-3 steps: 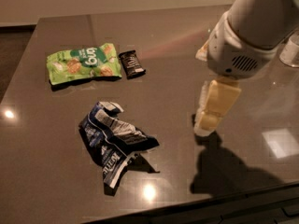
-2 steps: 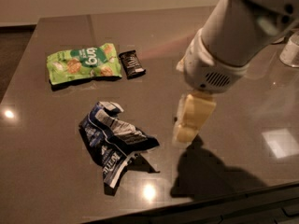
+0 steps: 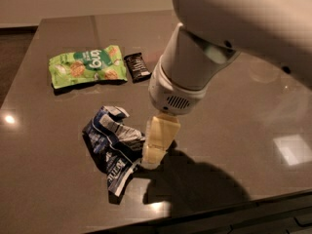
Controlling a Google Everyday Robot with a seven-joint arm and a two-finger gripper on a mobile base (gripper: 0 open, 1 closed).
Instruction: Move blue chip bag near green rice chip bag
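Our hand (image 3: 152, 159) hangs low just beside the blue chip bag (image 3: 111, 141); it is open and grips nothing.

gripper (image 3: 153, 159) by blue chip bag (image 3: 111, 139), arm (image 3: 229, 28) cropped top/R

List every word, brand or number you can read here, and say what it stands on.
The green rice chip bag: big white lettering, too blurred to read.
The blue chip bag: white lettering, crumpled, unreadable.
The black wrapper beside the green bag: print too small to read.
The gripper, low at the blue chip bag's right edge: no text visible.
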